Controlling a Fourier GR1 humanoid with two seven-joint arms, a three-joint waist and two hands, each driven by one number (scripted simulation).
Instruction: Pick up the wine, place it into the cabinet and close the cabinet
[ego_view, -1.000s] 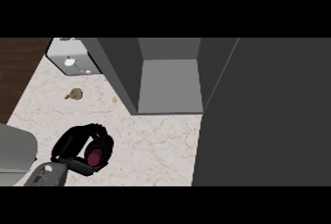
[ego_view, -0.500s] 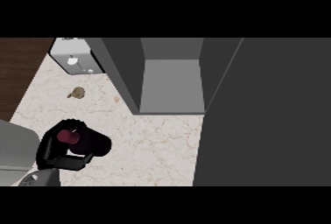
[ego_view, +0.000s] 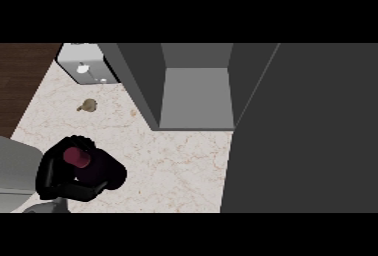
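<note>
Fingers (ego_view: 49, 172) of the left hand (ego_view: 80, 189) were found curled round the wine (ego_view: 76, 157), thumb and fingers closing on its dark body, with the dark red cap showing at the top of the grasp. The right hand was not in view.

Change noted: a second before, the wine lay lower in the hand, with its red part showing at the hand's side. It had since turned cap-up and come nearer the view, and the hand showed larger. Judged from this, the bottle had been lifted off the worktop (ego_view: 170, 165) and was being carried. No contact between bottle and worktop could be confirmed either way, as the hand hid the base.

Position: hand and wine stood over the worktop's near left corner. The cabinet (ego_view: 196, 95) stood at the far edge, towards the right, well apart from the wine, with its bare shelf in view. Its door (ego_view: 310, 130) stood swung out along the right edge.

Meaning for the task: pick-up appeared done; placing and closing were not yet done. The path to the shelf ran diagonally to the far right. A small brown object (ego_view: 88, 105) lay near the far left corner, off that path.
</note>
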